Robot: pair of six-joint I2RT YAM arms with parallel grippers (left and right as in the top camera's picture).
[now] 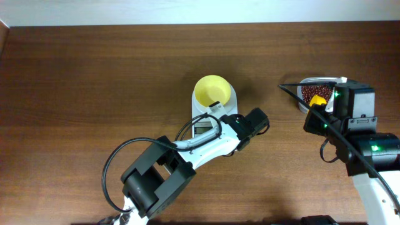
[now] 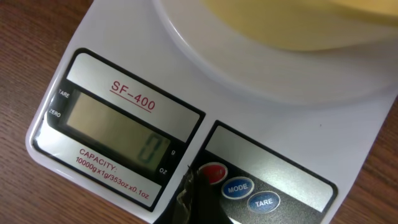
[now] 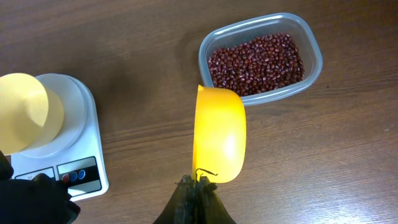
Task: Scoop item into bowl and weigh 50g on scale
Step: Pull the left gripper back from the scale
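Note:
The pale-yellow bowl stands empty on the white scale. In the left wrist view the scale reads 0 and the bowl fills the top edge. My left gripper is shut, its tip at the red button; in the overhead view it lies over the scale's front. My right gripper is shut on a yellow scoop, held just in front of the clear tub of reddish-brown beans. No beans show on the scoop.
The tub sits at the right of the brown wooden table, about two hand-widths from the scale. In the right wrist view the scale and bowl are at the left, with the dark left arm below them.

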